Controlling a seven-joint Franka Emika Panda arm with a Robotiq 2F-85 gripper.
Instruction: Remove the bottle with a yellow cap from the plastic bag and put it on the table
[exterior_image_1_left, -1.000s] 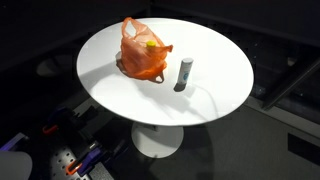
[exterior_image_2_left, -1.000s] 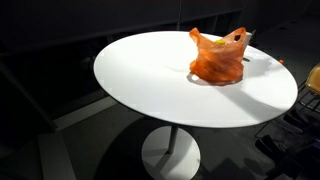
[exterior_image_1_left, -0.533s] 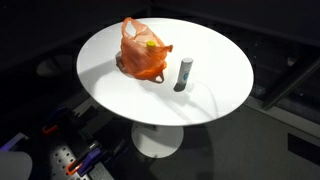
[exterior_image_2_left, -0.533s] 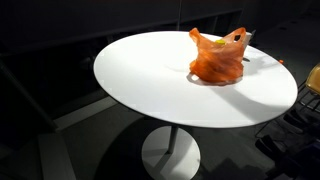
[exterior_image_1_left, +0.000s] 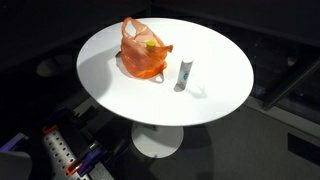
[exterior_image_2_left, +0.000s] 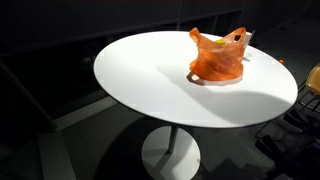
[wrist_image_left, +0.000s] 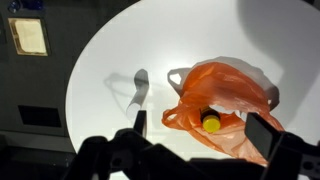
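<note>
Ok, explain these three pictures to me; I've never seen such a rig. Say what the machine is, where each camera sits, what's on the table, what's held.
The machine is a robot arm ending in a two-fingered gripper. Two cameras stand apart from it: both exterior views look down on a round white table. The third camera rides on the wrist, looking past the dark fingers. On the table sit an orange plastic bag with a yellow-capped bottle inside and, beside it, a small upright tube. The gripper is open and holds nothing.
</note>
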